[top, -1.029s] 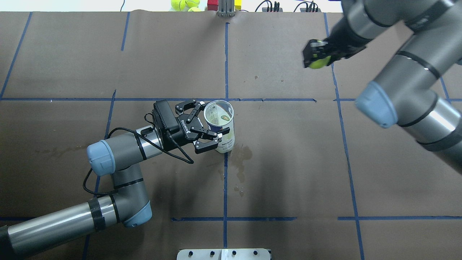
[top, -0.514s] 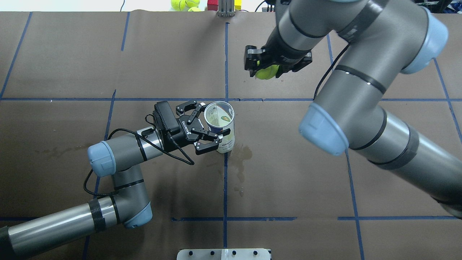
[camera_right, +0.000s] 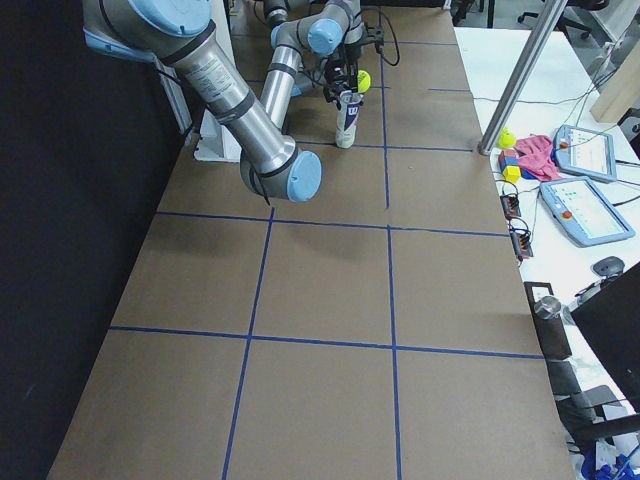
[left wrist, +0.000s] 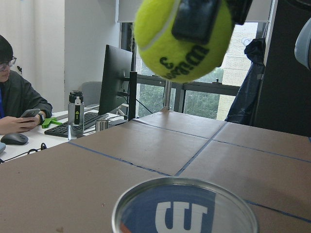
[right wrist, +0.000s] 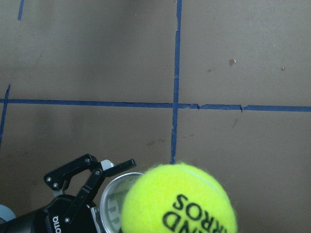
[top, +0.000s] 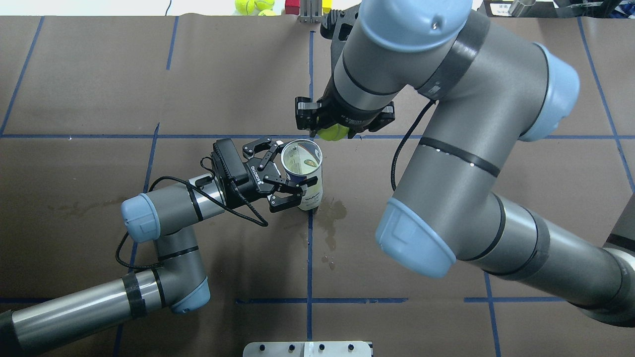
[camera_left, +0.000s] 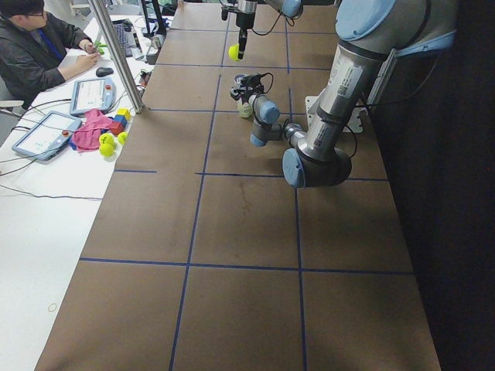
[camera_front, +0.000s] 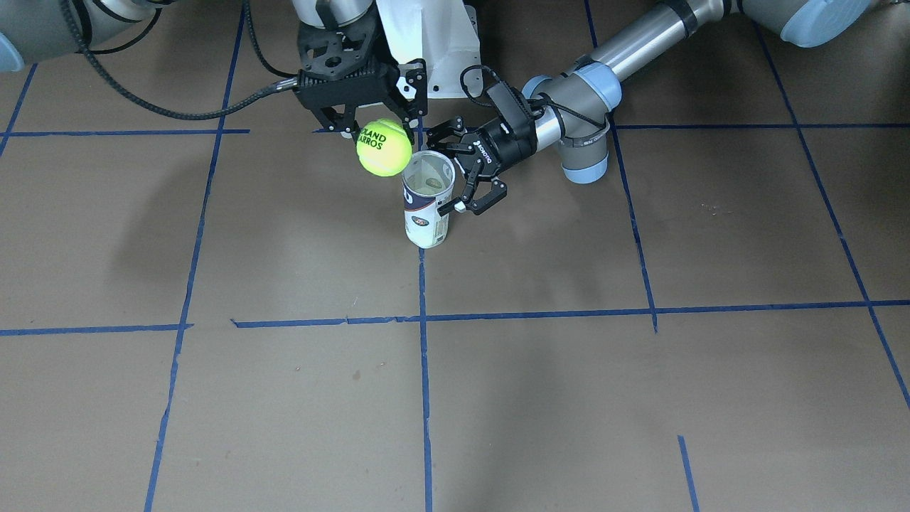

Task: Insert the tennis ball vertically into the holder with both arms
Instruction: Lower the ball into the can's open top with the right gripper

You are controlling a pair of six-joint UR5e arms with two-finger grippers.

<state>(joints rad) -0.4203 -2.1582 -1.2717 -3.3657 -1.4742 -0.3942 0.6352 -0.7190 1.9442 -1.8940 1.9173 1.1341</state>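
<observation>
The holder [top: 302, 166], a clear tube with a navy-and-white label, stands upright on the brown paper, mouth open upward; it also shows in the front view [camera_front: 426, 206]. My left gripper [top: 290, 169] is shut on the holder from its side, one finger on each side [camera_front: 455, 171]. My right gripper [top: 333, 130] points down and is shut on a yellow-green tennis ball [camera_front: 384, 147]. The ball hangs above the table just beyond the tube's rim, not over its centre. The left wrist view shows the ball [left wrist: 182, 41] above the rim [left wrist: 184, 194]. The right wrist view shows the ball [right wrist: 177, 201] beside the tube's mouth [right wrist: 114, 194].
Spare tennis balls [top: 253, 6] and coloured blocks [top: 292, 6] lie at the far table edge. A white pedestal base [camera_front: 426, 43] stands by the robot. A wet stain [top: 330, 218] marks the paper near the tube. An operator [camera_left: 35, 46] sits at the side desk.
My right arm has swung left and toward the tube, carrying the ball from the far right to just beyond the rim. The left gripper and tube have not moved.
</observation>
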